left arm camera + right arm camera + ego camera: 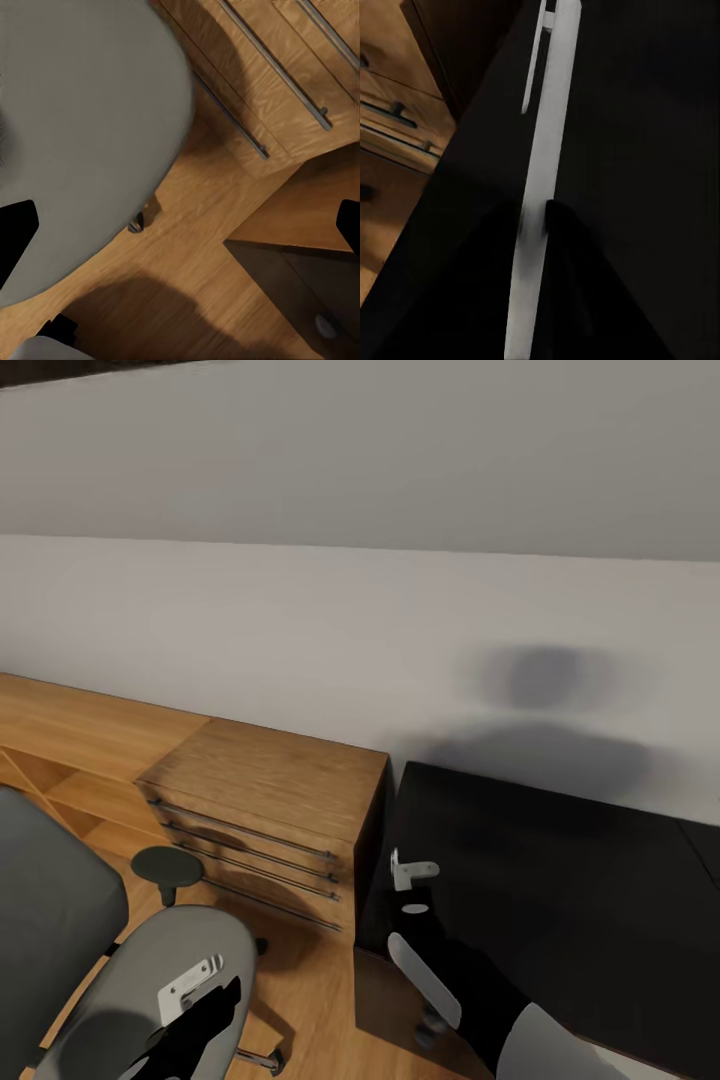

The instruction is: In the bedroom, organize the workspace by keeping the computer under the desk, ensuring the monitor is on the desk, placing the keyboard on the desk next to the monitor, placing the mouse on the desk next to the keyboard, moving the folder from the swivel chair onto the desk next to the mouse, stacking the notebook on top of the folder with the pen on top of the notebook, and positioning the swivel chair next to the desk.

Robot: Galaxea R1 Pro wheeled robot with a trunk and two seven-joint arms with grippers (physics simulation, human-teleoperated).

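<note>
No readable text, labels, brands, numbers, signs anywhere (all surfaces plain).

A home study corner is showing: a glossy black desk (pixel 560 880) is standing at four o'clock, a light wooden chest of drawers (pixel 265 815) between seven and eight, a grey upholstered swivel chair (pixel 150 980) at seven on wooden flooring (pixel 310 1000).

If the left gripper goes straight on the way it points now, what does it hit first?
Probably the wooden floor beside the chair seat's edge. The left gripper points down past the seat, its fingers spread wide. Depth is unclear, so the seat rim may be close.
</note>
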